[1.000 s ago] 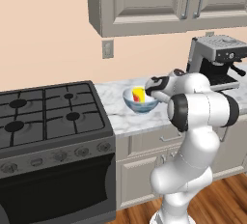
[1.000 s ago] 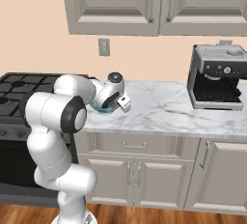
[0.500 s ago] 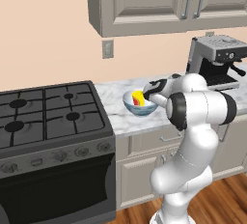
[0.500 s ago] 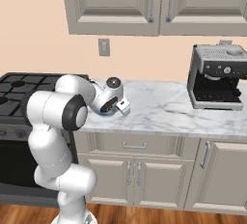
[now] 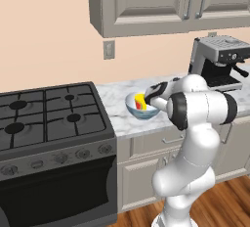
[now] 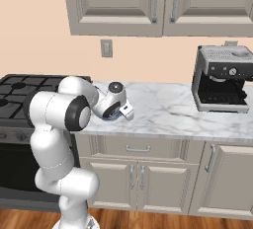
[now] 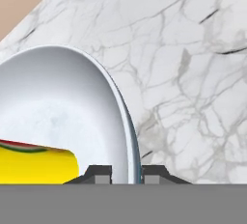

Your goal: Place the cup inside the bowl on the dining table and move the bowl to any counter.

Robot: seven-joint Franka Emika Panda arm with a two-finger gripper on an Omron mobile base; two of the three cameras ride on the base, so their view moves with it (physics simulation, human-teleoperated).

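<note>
Claw [image 7: 127, 172] pinches bowl [image 7: 72, 117] rim, one finger each side; cup [image 7: 36, 162] lies inside. Bowl probably rigid and slippery; rim remains the only handhold over the counter [image 7: 193, 73].

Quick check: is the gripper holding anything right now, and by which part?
Yes: the bowl, pinched by its rim between the jaws of the gripper, with the cup lying inside it.

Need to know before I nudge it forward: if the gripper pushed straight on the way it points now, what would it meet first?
The gripper is already shut on the bowl rim, one finger inside, one outside. Pushing straight on would drive deeper along the bowl's wall, likely into the marble counter beneath. The cup lies off to one side, inside the bowl.
</note>
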